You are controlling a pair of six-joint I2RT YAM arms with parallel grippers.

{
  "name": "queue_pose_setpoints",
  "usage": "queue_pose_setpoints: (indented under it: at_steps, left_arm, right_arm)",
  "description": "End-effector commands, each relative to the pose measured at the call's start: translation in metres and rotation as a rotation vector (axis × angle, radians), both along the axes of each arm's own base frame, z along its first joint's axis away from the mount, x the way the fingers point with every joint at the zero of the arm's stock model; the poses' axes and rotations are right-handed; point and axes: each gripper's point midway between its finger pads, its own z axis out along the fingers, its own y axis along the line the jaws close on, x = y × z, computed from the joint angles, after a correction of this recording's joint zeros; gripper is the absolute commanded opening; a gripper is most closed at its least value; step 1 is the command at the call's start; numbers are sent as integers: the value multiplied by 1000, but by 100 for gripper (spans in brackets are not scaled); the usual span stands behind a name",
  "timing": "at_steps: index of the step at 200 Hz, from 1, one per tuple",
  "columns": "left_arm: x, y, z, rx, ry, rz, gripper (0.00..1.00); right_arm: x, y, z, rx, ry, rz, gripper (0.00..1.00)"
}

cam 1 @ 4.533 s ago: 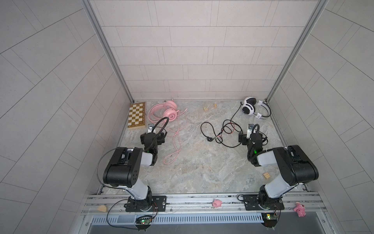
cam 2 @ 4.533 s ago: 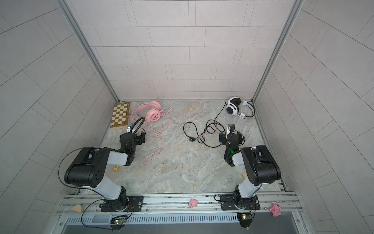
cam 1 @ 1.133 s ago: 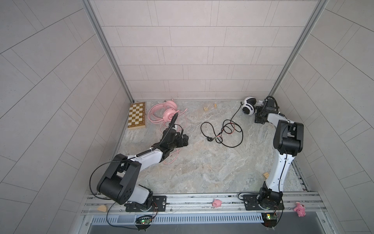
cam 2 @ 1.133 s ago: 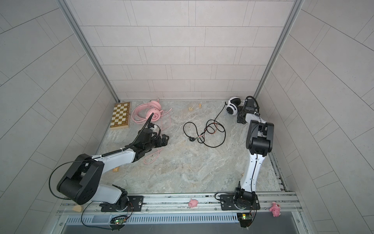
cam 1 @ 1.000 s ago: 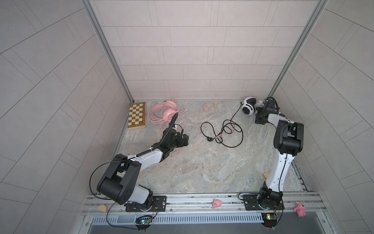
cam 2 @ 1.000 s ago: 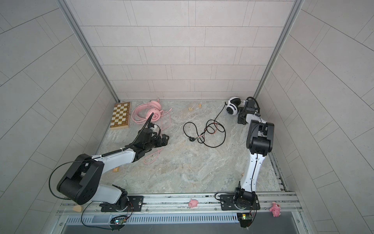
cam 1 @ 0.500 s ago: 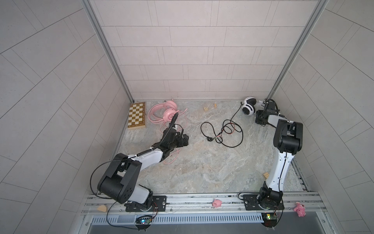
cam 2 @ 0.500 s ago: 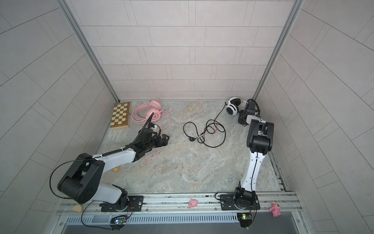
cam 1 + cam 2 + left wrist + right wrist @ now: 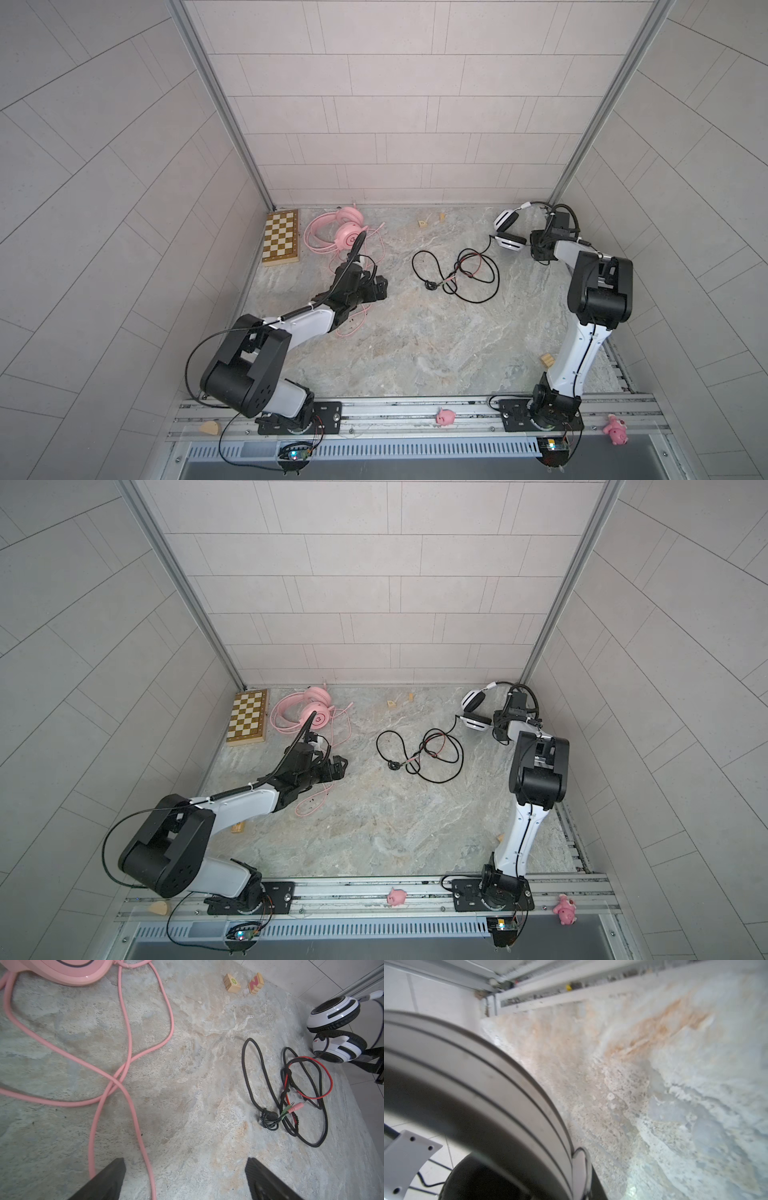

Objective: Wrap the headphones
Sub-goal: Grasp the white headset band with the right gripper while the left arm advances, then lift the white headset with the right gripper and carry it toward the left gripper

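**A:** Progress on the wrap?

**B:** Nothing is wrapped yet. The white pair (image 9: 506, 220) sits in the far right corner of the table (image 9: 415, 340). Its black cable (image 9: 269, 1119) sprawls in loose loops towards the middle, with the plugs lying free. The pink pair (image 9: 347, 232) is at the far left, and its pink cable (image 9: 117, 1082) trails forward in open, crossing loops.

**A:** Grippers?

**B:** The left gripper (image 9: 185, 1159) is spread wide and holds nothing. It sits low over the pink cable, and strands run in under the gap between its jaws. The right gripper (image 9: 538, 249) is right up against the white pair. In the right wrist view the headband (image 9: 488, 1076) fills the near field and hides the jaws, so I can't tell whether it is clamped on the band or only beside it.

**A:** Stage, then?

**B:** My read is that this is the very start. Each arm has gone to its own pair, and no grip is confirmed.

**A:** Left to do?

**B:** Everything. Both cables have to be gathered, wound round their sets and tucked in. The black cable looks tangled near the plugs and may snag when it is pulled.
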Motion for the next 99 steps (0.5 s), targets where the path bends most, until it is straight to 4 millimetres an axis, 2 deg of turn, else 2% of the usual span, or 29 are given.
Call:
queue_pose_setpoints:
  at_steps: [1, 26, 50, 67, 82, 99]
  left_arm:
    - [6, -5, 11, -4, -23, -13, 96]
    - [5, -5, 12, -3, -25, -14, 96]
    - [4, -6, 15, -10, -30, -18, 96]
    - [3, -5, 20, -16, -38, -18, 96]
    - [1, -5, 25, -21, -48, -19, 96]
    - [-3, -5, 34, -34, -64, -26, 96]
  right_arm:
    - [-5, -5, 91, -276, -105, 70, 5]
    - [-29, 15, 145, -555, -109, 169, 4]
    - [-57, 40, 189, -813, -120, 251, 3]
    - [-79, 61, 212, -965, -138, 303, 2]
    - [-95, 85, 224, -1082, -169, 361, 2]
    - [-110, 122, 236, -1179, -239, 487, 3]
